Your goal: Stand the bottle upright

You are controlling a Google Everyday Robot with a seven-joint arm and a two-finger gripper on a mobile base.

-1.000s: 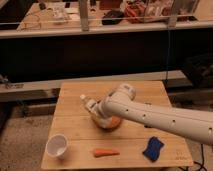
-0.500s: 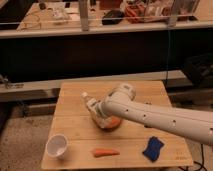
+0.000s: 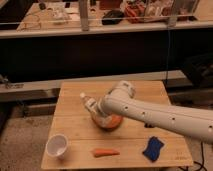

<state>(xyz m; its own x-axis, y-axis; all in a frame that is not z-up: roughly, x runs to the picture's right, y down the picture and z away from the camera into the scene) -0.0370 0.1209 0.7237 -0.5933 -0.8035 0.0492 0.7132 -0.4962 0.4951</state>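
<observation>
Unmoved, hand [image 3: 99, 111] seemingly grips tilted bottle [image 3: 88, 103] over wooden table [image 3: 131, 146].

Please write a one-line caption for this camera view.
Claw above the table grips the tilted bottle; white cup front-left.

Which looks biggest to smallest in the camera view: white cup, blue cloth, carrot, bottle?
Largest, alike: white cup, blue cloth.
Then: carrot.
Unranked: bottle, its lower end hidden in the gripper at mid-table.
</observation>
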